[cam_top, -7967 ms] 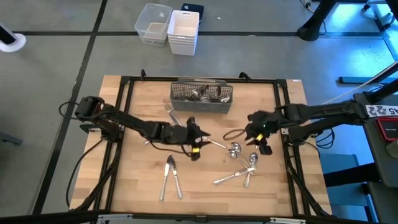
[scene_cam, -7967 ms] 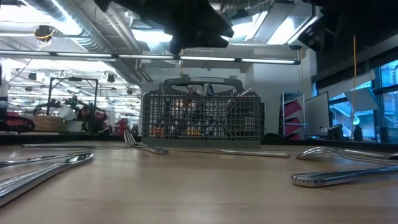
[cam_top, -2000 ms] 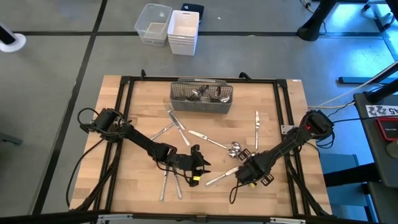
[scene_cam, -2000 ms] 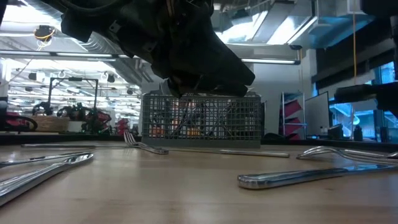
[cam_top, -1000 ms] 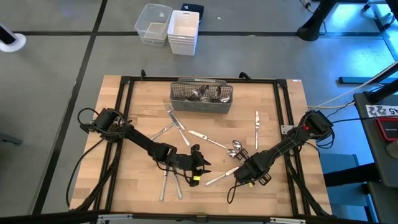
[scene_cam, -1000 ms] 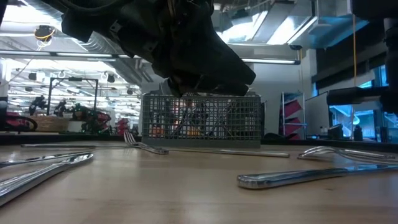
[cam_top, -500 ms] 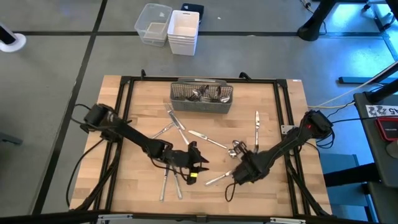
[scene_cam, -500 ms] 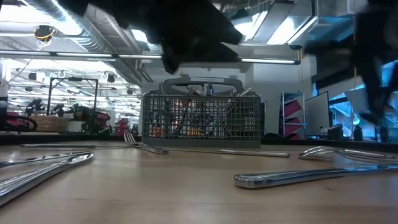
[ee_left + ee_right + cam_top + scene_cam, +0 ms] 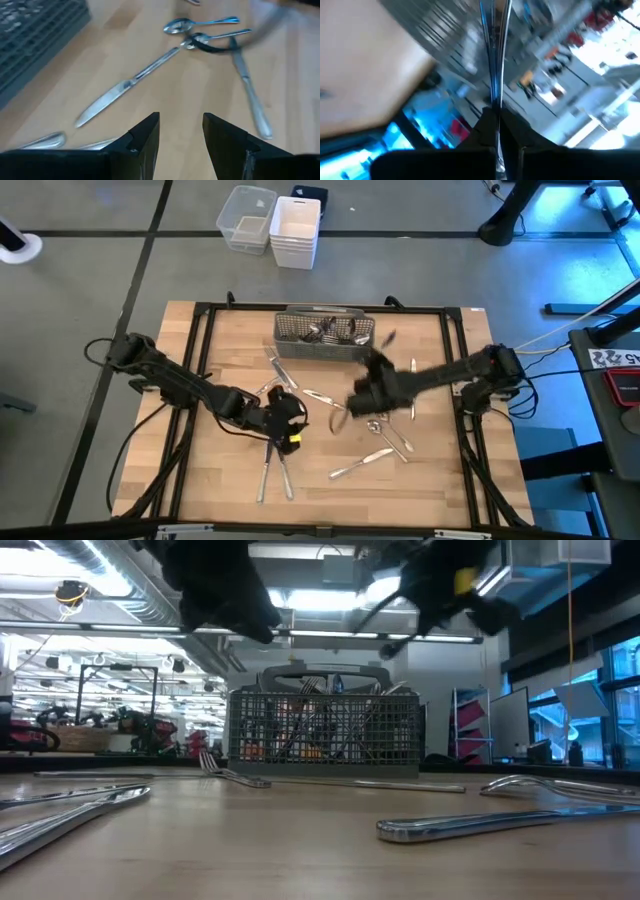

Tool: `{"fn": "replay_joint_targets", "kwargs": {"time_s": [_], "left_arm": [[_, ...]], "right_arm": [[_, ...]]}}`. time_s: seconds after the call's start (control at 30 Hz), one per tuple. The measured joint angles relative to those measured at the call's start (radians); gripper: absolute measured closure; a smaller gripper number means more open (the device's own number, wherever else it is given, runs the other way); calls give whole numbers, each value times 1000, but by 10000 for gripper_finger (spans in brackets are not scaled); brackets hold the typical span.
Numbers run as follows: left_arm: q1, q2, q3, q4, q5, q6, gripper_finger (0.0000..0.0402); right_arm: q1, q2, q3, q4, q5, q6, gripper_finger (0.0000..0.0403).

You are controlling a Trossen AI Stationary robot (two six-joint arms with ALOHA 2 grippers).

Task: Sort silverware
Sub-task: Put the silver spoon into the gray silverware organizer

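While the high view blurs it, the right end effector (image 9: 496, 120) visibly pinches a utensil handle (image 9: 495, 55).

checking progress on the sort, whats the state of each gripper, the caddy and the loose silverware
left gripper: open, empty, well above the table.
right gripper: shut on a slim piece of silverware, raised near the caddy.
caddy: upright at the table's far edge, holding several pieces.
loose silverware: lying flat, scattered on the table.
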Motion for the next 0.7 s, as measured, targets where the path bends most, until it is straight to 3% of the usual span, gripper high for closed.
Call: {"fn": "replay_joint_targets", "kwargs": {"time_s": [0.1,0.2,0.47,0.6,0.7], "left_arm": [[0,-2,0,-49,-27,-37,259],[0,-2,0,-80,-31,-63,259],[1,-2,0,-118,-61,-58,259],[1,-2,0,-160,-74,-95,259],[1,-2,0,-189,-75,-122,259]], "right_arm": [[-111,-1,10,101,84,-153,399],[-217,-1,10,215,91,-332,400],[-383,-1,10,579,-72,-791,403],[-393,-1,10,609,-171,-921,403],[-390,-1,10,590,-168,-963,403]]}}
